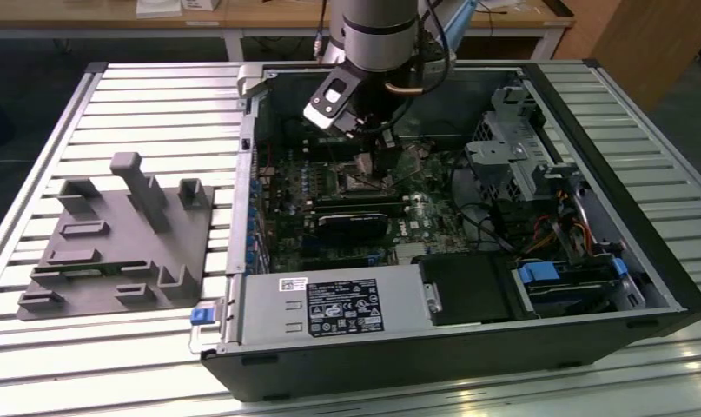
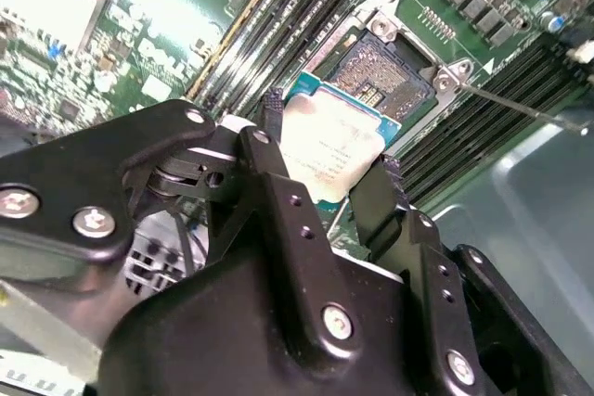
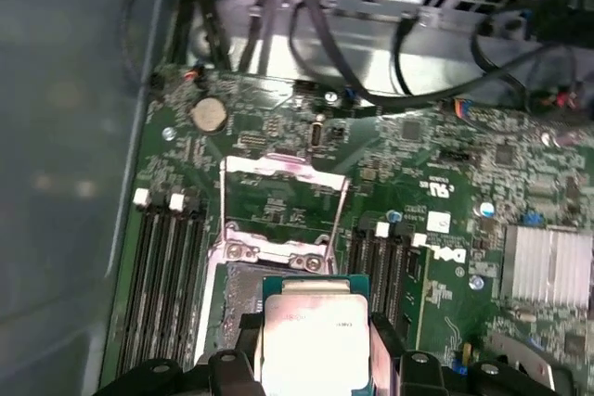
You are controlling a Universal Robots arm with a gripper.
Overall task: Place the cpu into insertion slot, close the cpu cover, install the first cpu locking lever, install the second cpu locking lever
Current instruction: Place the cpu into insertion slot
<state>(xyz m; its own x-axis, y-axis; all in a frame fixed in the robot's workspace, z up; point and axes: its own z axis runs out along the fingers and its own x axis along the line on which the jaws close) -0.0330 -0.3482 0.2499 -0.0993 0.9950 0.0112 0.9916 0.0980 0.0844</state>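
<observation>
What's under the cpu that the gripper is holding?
The insertion slot lies below the cpu held in the gripper. Part of its dark centre shows past the chip; the rest is hidden by it.

A robotics lab or workshop: an opened computer case (image 1: 443,369) lies on a slatted metal bench (image 1: 153,104), a grey fixture block (image 1: 107,252) beside it toward the exterior view's left, a wooden-topped bench (image 1: 281,16) behind it.

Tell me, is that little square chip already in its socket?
Not yet. The end effector grips the chip short of the socket, whose dark centre lies bare.
</observation>
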